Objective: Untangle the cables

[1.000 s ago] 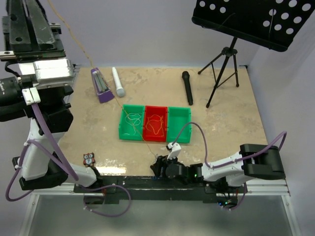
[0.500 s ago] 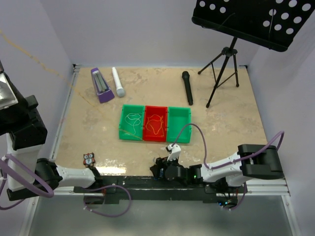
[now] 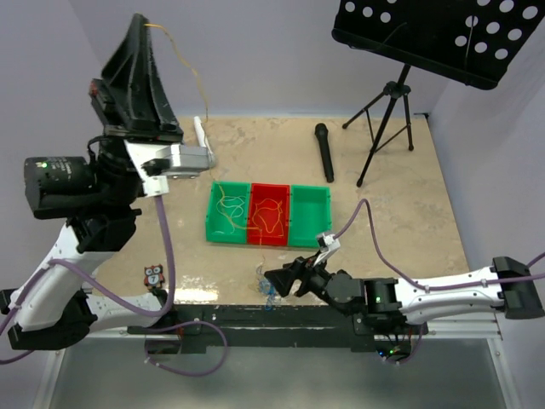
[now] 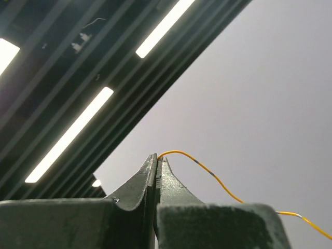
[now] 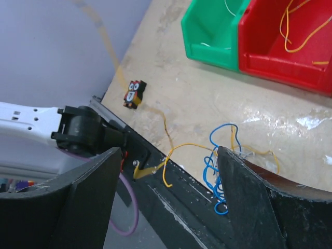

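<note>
Left gripper (image 4: 157,158) pointing high, jaws clamping together on an orange-yellow cable (image 4: 207,174). Right gripper (image 5: 168,150) hovering with jaws apart over the cables (image 5: 219,174), which are lying tangled at the surface's (image 3: 392,230) near edge.

- Tabletop (image 3: 383,230): beige, marbled.
- Bins, one touching row at centre: left green bin (image 3: 209,223) holding pale cable loops; red bin (image 3: 271,241) holding orange-yellow loops; right green bin (image 3: 310,204).
- Left gripper (image 3: 141,19): raised high, fingers together at the tip; orange-yellow cable (image 3: 180,56) arcs from it down toward the bins.
- Right gripper (image 3: 274,279): low at the near edge, just beside the blue cable (image 3: 266,288) tangle.
- Black microphone (image 3: 324,152), white microphone (image 3: 202,135), owl figure (image 3: 153,275): lying apart.
- Music stand (image 3: 443,34): far right.
</note>
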{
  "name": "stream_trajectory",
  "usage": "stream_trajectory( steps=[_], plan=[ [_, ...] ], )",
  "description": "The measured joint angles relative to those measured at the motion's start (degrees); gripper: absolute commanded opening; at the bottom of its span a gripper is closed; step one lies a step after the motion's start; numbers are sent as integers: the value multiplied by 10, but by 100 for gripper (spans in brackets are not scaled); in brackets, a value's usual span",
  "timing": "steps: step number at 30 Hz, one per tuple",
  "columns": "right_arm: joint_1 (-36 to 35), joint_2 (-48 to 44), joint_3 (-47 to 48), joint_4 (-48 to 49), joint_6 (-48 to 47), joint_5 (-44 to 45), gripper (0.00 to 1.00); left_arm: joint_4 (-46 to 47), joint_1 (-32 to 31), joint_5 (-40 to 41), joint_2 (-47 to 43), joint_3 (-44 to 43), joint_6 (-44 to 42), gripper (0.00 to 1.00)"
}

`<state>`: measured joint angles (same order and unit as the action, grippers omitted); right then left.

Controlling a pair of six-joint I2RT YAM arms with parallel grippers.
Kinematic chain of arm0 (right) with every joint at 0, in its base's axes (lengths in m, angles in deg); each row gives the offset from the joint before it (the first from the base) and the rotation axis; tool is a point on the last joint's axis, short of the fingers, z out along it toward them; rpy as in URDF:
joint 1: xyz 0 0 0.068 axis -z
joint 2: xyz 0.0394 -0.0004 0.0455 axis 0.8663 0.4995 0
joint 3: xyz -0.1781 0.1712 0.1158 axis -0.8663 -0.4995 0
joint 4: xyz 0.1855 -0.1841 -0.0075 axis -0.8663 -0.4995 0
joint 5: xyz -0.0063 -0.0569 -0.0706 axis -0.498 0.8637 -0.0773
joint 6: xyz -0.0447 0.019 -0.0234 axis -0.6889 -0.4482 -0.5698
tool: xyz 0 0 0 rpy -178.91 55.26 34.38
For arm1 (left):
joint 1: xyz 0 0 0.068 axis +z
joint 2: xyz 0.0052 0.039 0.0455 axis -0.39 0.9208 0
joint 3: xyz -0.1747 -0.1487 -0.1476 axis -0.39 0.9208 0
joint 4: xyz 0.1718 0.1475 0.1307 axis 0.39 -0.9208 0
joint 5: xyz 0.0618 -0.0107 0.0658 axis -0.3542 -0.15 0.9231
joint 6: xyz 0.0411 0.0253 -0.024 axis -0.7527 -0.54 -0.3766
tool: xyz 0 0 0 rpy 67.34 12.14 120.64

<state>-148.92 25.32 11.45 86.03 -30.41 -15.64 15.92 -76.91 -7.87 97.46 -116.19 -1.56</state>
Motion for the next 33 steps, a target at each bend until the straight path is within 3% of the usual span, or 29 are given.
stream_trajectory(
  steps=[5,11,17,23,28,32,33],
  plan=[
    [0,-23,15,-17,-51,-1,75,-29,0,-1,10,7,13,0],
    [0,-5,40,-18,-107,-2,79,-29,0,-2,6,7,19,0],
    [0,47,85,-2,-158,16,85,-32,0,-4,3,7,28,0],
    [22,155,149,38,-217,31,82,-34,0,-8,2,7,35,0],
    [92,231,163,69,-245,13,63,-44,0,-13,-2,7,46,0],
    [138,266,184,84,-266,5,31,-51,0,-17,-10,7,58,0],
    [145,270,191,87,-271,2,19,-54,0,-18,-11,6,61,0]
  ],
)
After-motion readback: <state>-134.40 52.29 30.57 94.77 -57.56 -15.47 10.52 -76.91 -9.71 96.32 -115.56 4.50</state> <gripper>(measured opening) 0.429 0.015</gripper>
